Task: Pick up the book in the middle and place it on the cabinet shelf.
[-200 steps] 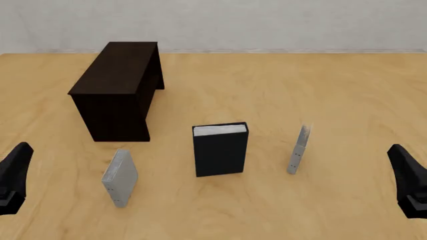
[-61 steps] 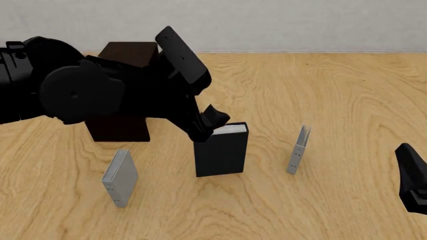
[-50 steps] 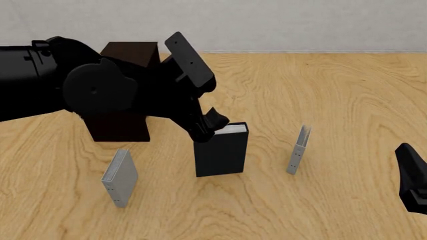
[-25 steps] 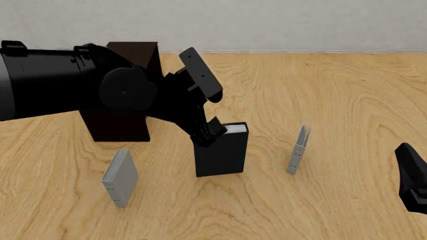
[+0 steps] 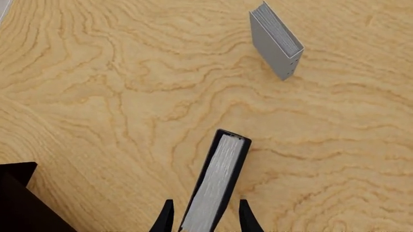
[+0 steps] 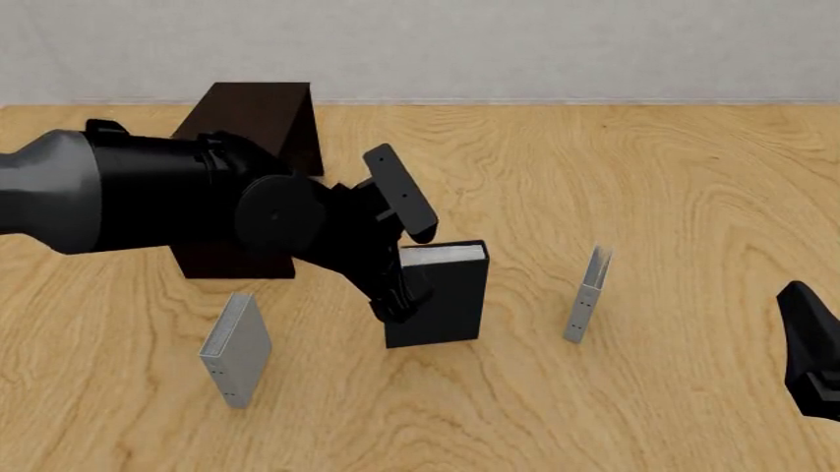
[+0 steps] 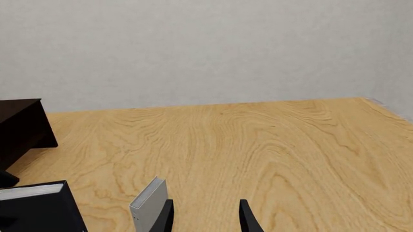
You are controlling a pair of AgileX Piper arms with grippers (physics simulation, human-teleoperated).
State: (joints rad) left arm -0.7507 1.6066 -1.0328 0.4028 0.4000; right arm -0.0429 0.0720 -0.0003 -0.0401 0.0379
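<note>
The thick black book (image 6: 447, 295) stands upright in the middle of the table, white page edge on top. My left gripper (image 6: 401, 295) has come down over its left end. In the left wrist view the book (image 5: 216, 186) runs between the two fingers (image 5: 166, 217), with a small gap on each side; the left gripper (image 5: 204, 215) is open. The dark brown cabinet shelf (image 6: 256, 103) stands behind the left arm, mostly hidden by it. My right gripper (image 6: 811, 354) hangs open and empty at the table's near right (image 7: 204, 215).
One thin grey book (image 6: 236, 347) stands upright left of the black book, and another grey book (image 6: 588, 293) right of it, also in the wrist views (image 5: 276, 41) (image 7: 148, 203). A cabinet corner (image 5: 19, 203) lies close to the left gripper.
The left arm has swung lower and its gripper has dropped from the book's top left corner to straddle the book's left end. The right arm has not moved.
</note>
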